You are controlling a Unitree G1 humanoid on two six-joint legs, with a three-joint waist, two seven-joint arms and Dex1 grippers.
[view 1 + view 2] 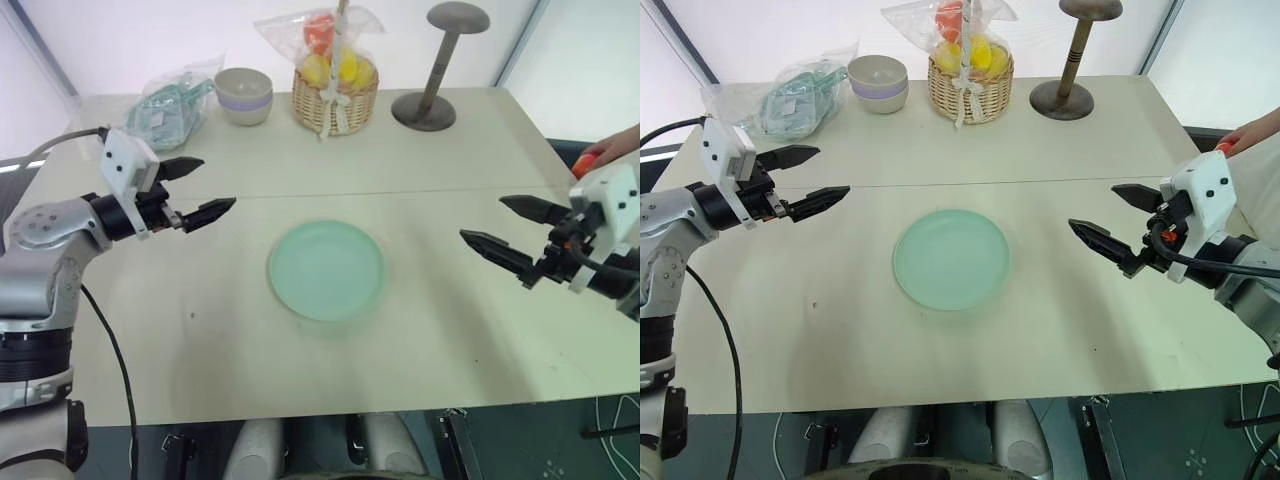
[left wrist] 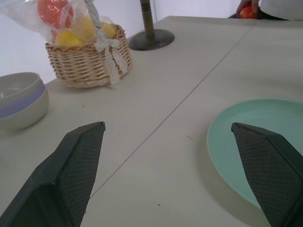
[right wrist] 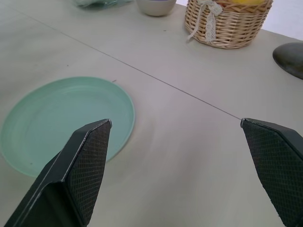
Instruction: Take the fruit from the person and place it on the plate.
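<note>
1. Fruit [image 2: 248, 11] sits in the person's hand [image 1: 618, 146] at the tabletop's [image 1: 420, 180] far right edge, mostly hidden behind the right arm.
2. Plate [image 1: 327, 270] lies bare mid-tabletop, between both grippers.
3. Right gripper [image 1: 508, 231] hovers right of the plate, jaws spread wide, holding nothing.
4. Left gripper [image 1: 198, 190] hovers left of the plate, jaws spread, holding nothing.
5. Wicker basket [image 1: 335, 100], bowl [image 1: 244, 96] and stand [image 1: 436, 70] line the far edge.
</note>
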